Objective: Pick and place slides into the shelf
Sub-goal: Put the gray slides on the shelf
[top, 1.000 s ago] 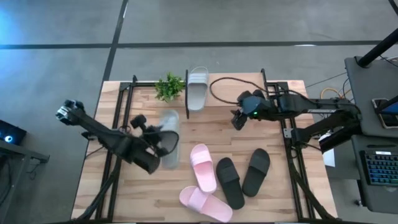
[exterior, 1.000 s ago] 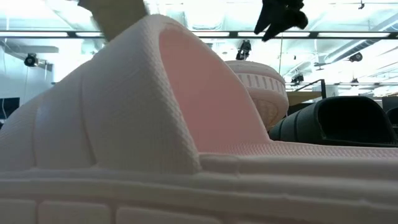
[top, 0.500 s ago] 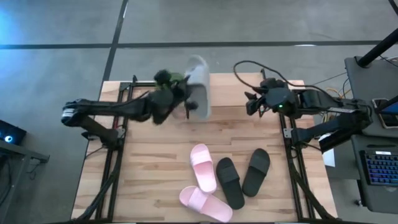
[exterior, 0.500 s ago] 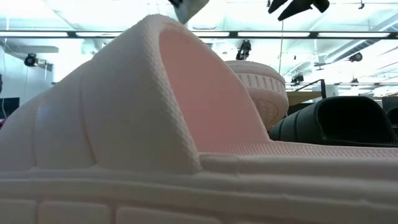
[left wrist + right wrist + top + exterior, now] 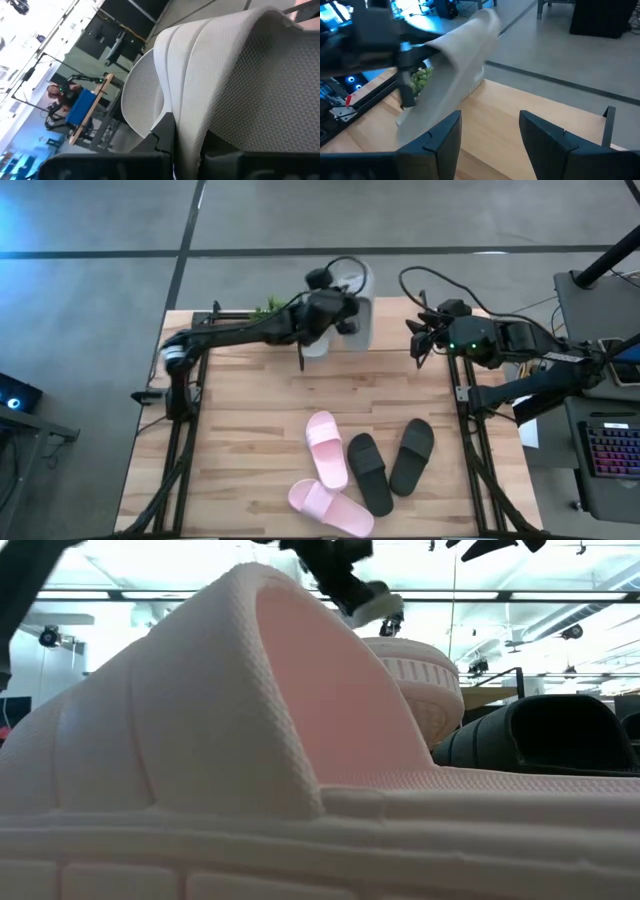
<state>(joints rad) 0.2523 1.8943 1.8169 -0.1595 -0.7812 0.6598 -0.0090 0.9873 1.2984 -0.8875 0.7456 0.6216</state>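
**Left gripper carries a grey-green slide at the far table edge**

The left gripper (image 5: 340, 310) is clamped tight on a grey-green slide (image 5: 358, 320), its fingers (image 5: 165, 135) pinching the strap's edge, so the sandal hangs in the air beyond them, over the far edge of the table (image 5: 240, 430). Just beside that grip, partly hidden under the arm, lies a second grey-green slide (image 5: 315, 346), with a small green plant (image 5: 268, 308) next to it. Across from the held slide, the right gripper (image 5: 418, 340) hovers with its fingers (image 5: 442, 137) partly open, holding nothing. Well away from both, at the near edge, lie the pink pair (image 5: 325, 448) and the black pair (image 5: 390, 462). The shelf cannot be made out.
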